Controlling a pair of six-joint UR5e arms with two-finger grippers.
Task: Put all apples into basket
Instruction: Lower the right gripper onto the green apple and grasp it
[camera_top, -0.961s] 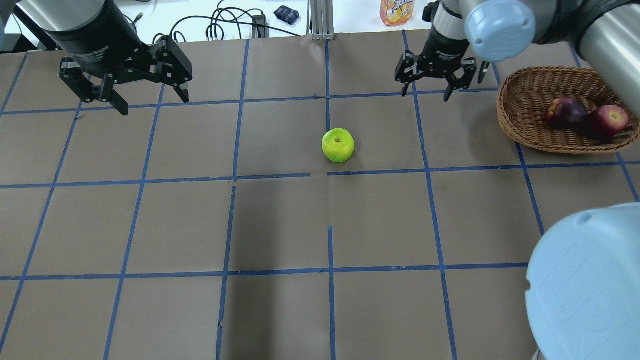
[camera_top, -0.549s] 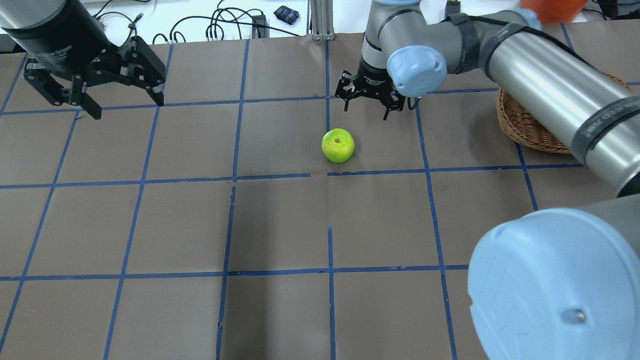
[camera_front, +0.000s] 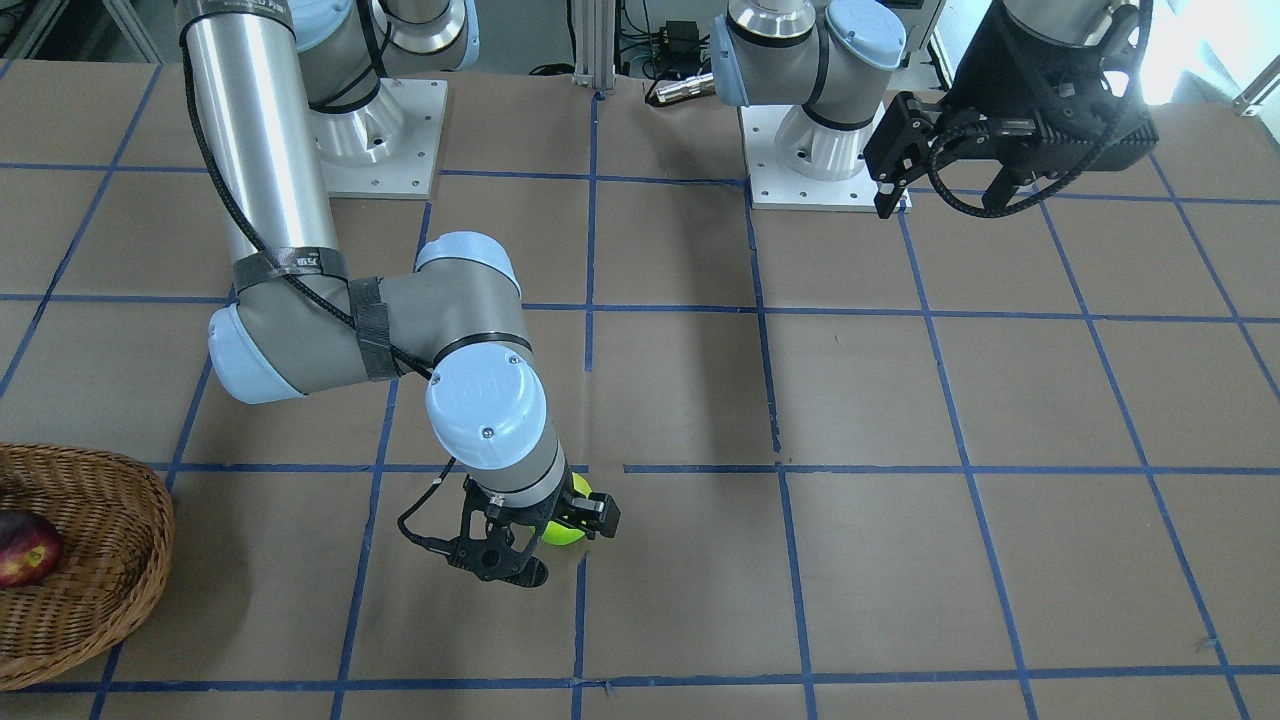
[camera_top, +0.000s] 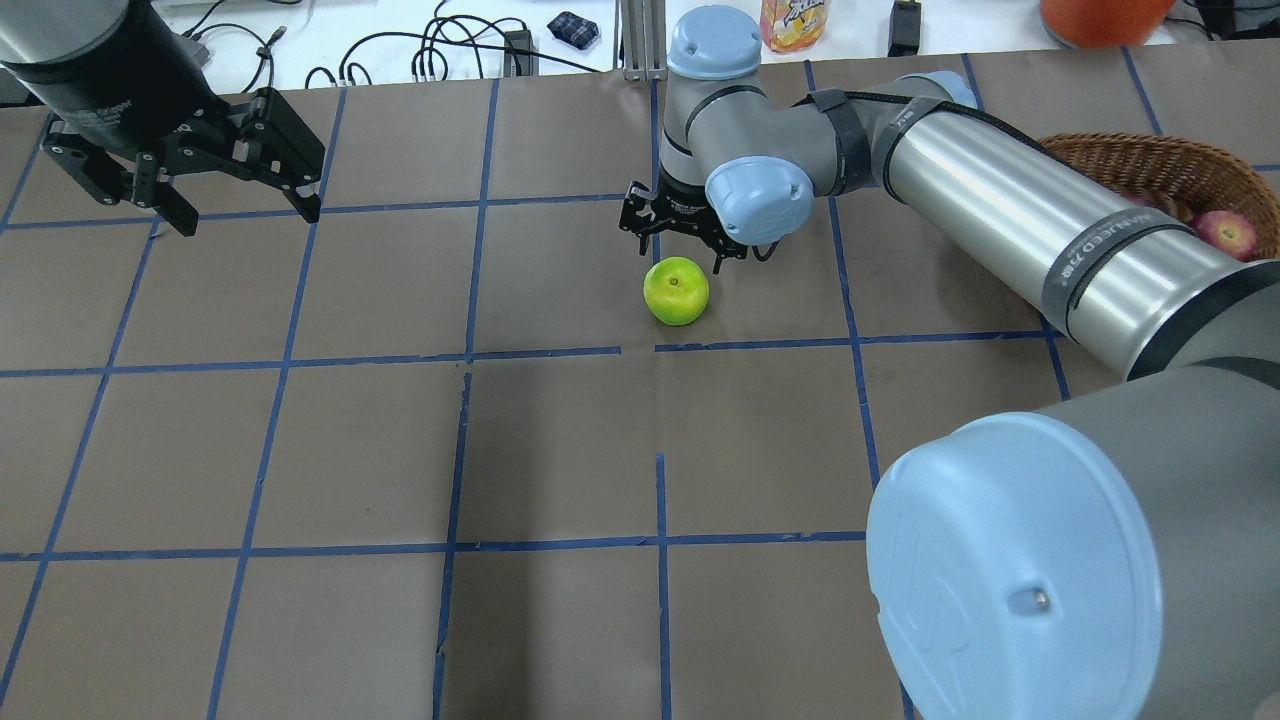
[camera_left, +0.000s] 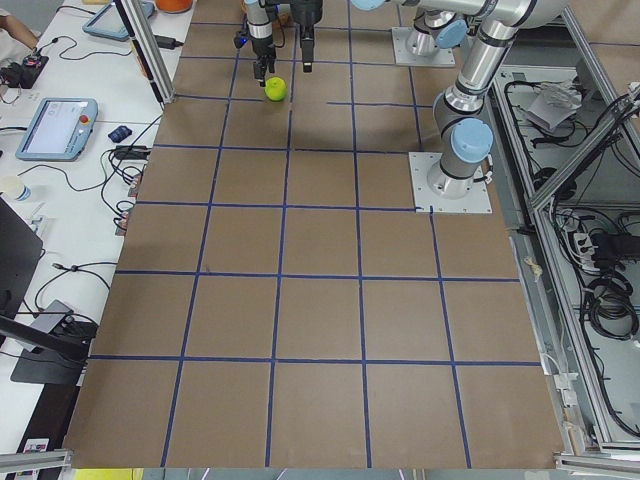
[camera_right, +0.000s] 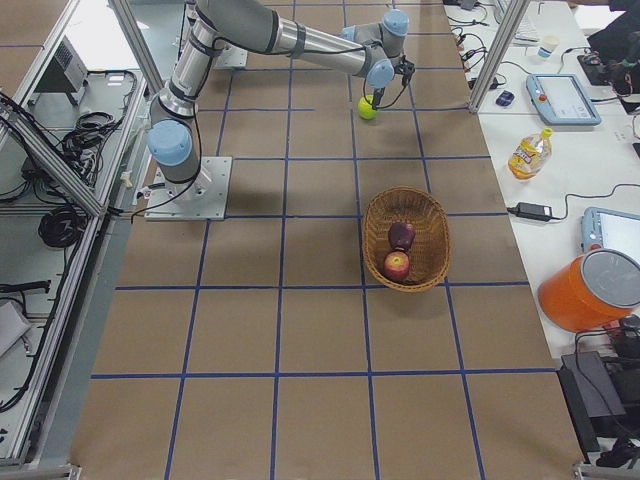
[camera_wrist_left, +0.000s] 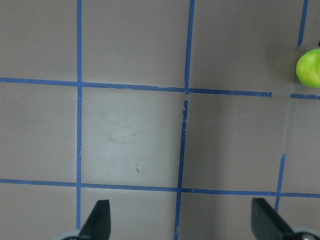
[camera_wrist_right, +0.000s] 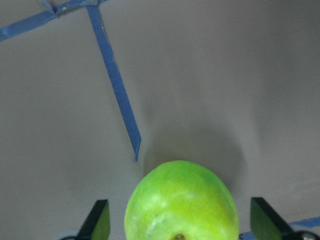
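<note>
The lime green apple sits on the table near the middle, also seen in the front view and the right wrist view. My right gripper is open and low over it, with the apple just below its fingers, not clamped. The wicker basket stands at the right and holds the red apple and the dark maroon apple. My left gripper hangs open and empty over the far left of the table, and its wrist view shows the green apple at the edge.
My right forearm crosses over the basket's near side in the overhead view. A juice bottle, cables and tablets lie on the white side table beyond the far edge. An orange bucket stands off the table.
My right gripper has swung left from beside the basket to the green apple and come down close above it. My left gripper has drifted slightly left. The apple has not moved.
</note>
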